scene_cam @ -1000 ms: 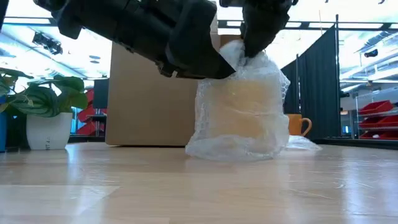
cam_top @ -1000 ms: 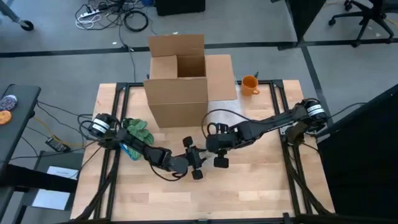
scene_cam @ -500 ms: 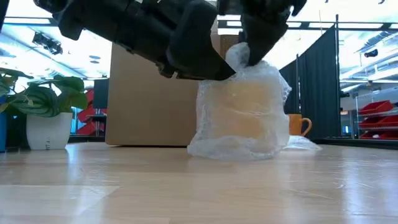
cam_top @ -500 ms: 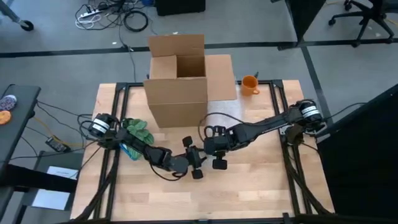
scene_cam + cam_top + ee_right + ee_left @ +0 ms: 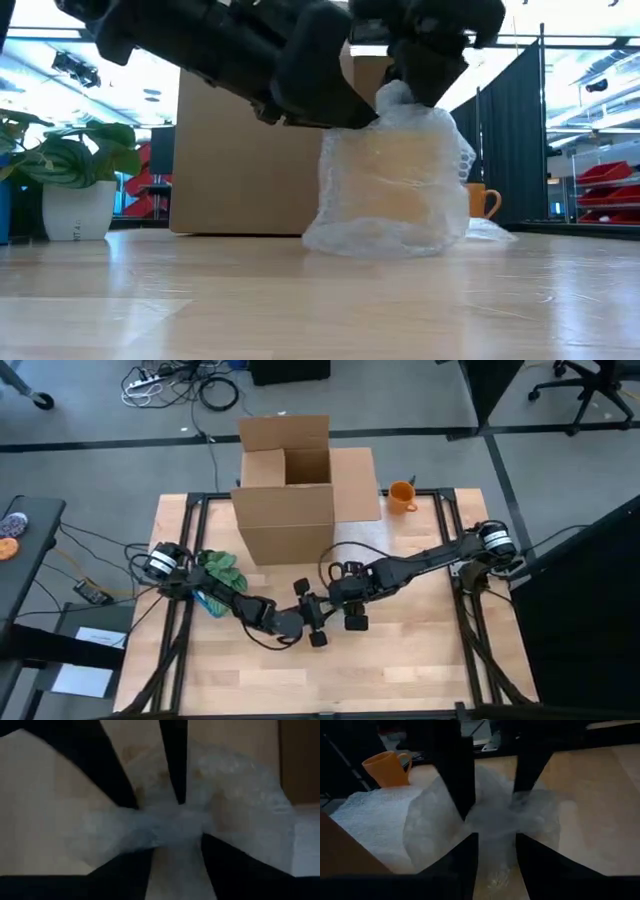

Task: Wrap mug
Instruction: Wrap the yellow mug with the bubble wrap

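Observation:
The mug, a pale yellowish shape inside a bundle of bubble wrap (image 5: 390, 185), stands on the table's middle, with the wrap's lower edge spread on the wood. Both grippers meet over it. My left gripper (image 5: 497, 845) reaches in from the table's left and is shut on the wrap's gathered top. My right gripper (image 5: 175, 850) reaches in from the right and is shut on the same tuft. In the high view the two grippers (image 5: 328, 608) hide the bundle. My left gripper pinches the gathered top of the bubble wrap (image 5: 495, 822) between its two fingers, several bunched layers, coming in slanting down from the table's left. The bundle stands on the table below it. My right gripper pinches the same twisted tuft (image 5: 160, 827) between its two fingers, from the opposite side, slanting down from the table's right. In the low view the tuft (image 5: 397, 97) sticks up into its fingers above the upright bundle.
An open cardboard box (image 5: 285, 490) stands behind the bundle. An orange mug (image 5: 402, 495) sits at the far right beside a spare sheet of bubble wrap (image 5: 370, 815). A potted plant (image 5: 75, 180) stands at the table's left.
My right gripper has gone a little toward the table's right edge, and the gathered tuft has gone with it and sits lower. The bundle's base has stayed on the table.

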Motion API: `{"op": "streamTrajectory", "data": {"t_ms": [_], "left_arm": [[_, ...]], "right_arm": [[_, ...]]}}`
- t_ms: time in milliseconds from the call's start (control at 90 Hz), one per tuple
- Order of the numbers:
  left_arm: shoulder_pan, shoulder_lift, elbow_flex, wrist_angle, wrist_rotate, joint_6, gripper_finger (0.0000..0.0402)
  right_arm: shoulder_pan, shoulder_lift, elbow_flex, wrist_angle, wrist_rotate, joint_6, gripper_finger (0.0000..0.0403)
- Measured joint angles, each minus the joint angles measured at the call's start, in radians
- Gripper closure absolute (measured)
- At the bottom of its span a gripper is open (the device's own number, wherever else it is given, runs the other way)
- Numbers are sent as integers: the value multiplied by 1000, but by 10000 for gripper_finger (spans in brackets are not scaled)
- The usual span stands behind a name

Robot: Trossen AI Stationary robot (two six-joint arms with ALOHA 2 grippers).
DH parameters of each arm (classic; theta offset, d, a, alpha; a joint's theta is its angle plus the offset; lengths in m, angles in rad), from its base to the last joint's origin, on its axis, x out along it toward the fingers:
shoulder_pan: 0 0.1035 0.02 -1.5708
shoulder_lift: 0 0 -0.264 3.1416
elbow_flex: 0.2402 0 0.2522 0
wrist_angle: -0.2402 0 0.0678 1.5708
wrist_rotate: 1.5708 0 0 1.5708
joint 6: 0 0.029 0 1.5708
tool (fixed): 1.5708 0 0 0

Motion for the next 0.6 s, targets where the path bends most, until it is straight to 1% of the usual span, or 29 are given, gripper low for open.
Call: {"op": "streamTrajectory", "data": {"t_ms": [89, 222, 444, 600], "left_arm": [[1, 0, 0, 0, 0, -1, 285], [1, 0, 0, -1, -1, -4, 285], [1, 0, 0, -2, -2, -6, 285], [1, 0, 0, -3, -2, -6, 285]], "right_arm": [[2, -21, 0, -26, -9, -9, 229], [2, -43, 0, -39, -31, -16, 226], [5, -77, 0, -24, -57, -17, 232], [11, -118, 0, -18, -54, -14, 240]]}}
